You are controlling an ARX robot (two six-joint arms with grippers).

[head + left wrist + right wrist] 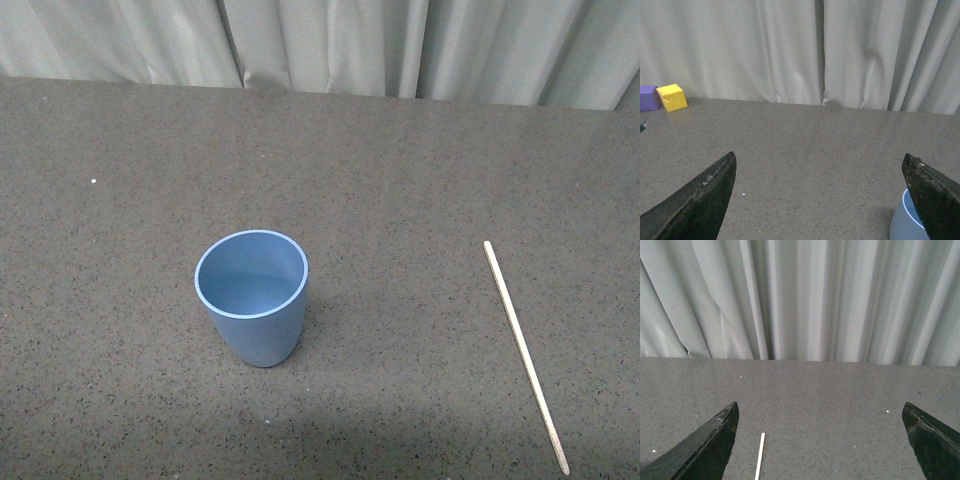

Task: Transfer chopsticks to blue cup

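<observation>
My left gripper (819, 157) hangs with its fingers spread wide and nothing between them. My right gripper (820, 405) is the same, wide apart and empty. Neither arm shows in the front view.

Just ahead of my right gripper lies the chopstick (760, 456). In the front view the chopstick (526, 357) is flat on the table (400, 180), to the right of the cup (255, 335) and well apart from it. The cup stands upright and looks empty; its rim peeks out from behind one finger in my left wrist view (902, 222).

I judge the task not yet begun. I have to grasp the chopstick, lift it, tip it on end, carry it over and drop it in.

The room looks generous. The tabletop between chopstick and cup is bare, so nothing blocks the carry. The far edge of the table meets a curtain (330, 40), well beyond both things. A yellow block (672, 97) and a purple block (648, 97) sit by that curtain, far from my path. The chopstick's near end runs almost out of the front view, and I cannot tell how close the table's near edge is there.
</observation>
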